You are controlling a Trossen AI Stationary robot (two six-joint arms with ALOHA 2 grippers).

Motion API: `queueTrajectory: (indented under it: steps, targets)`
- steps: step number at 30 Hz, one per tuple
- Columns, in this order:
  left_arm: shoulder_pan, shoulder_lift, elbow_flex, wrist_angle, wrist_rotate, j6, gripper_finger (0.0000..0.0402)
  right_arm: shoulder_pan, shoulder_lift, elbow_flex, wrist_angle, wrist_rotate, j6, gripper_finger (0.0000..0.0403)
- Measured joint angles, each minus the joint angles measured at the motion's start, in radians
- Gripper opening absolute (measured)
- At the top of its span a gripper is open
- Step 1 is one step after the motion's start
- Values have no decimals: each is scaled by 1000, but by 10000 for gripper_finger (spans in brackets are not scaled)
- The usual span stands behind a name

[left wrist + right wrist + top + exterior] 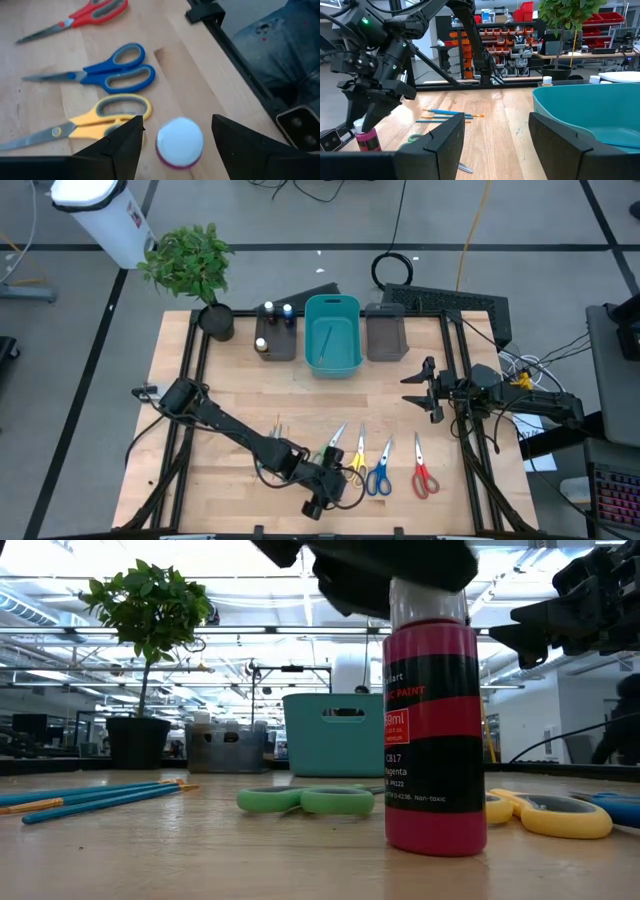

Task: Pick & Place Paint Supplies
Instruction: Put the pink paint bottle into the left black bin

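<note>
Bottle (433, 730) stands upright on table (230, 395), seemingly beside scissors (378, 470).

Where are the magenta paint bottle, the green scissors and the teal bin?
magenta paint bottle (433, 740), low view, on its label.
green scissors (305, 801), low view, on the handle loops.
teal bin (333, 332), high view, on its inner floor.

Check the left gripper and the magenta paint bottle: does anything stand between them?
Nothing visible does. The left gripper is open, its fingers either side of the paint bottle's white cap; the yellow scissors lie just beside it.
</note>
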Motion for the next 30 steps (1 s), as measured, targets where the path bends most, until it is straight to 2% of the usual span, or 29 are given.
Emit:
queueTrajectory:
  steps: [19,30]
  targets:
    - [0,0,0,-39,-1,1,198,0,0,0,0,0,0,212]
    - [0,0,0,-38,-1,1,195,0,0,0,0,0,0,212]
